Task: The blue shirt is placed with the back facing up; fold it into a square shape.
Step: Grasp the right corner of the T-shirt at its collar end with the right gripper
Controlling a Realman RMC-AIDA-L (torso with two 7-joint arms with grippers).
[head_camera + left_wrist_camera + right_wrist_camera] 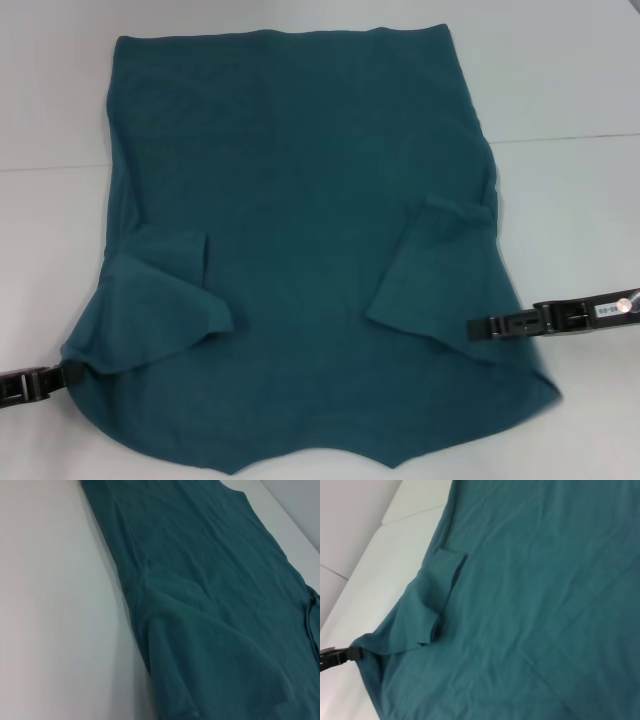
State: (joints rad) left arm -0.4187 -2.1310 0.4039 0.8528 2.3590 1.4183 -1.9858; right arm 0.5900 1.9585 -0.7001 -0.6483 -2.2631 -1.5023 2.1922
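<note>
The blue shirt (300, 200) lies spread on the white table, plain side up, hem at the far end and collar end near me. Both short sleeves are folded inward onto the body. My left gripper (72, 374) sits at the near-left shoulder edge, shut on the cloth, which is drawn to a point there. The right wrist view shows this same left gripper (350, 653) pinching the shirt (545, 605) at that corner. My right gripper (474, 327) is open over the edge of the folded right sleeve flap (430, 270). The left wrist view shows only the shirt (200, 605) and table.
The white table (50, 100) surrounds the shirt, with bare strips on both sides. A thin seam (570, 138) crosses the tabletop. The shirt's near edge reaches the bottom of the head view.
</note>
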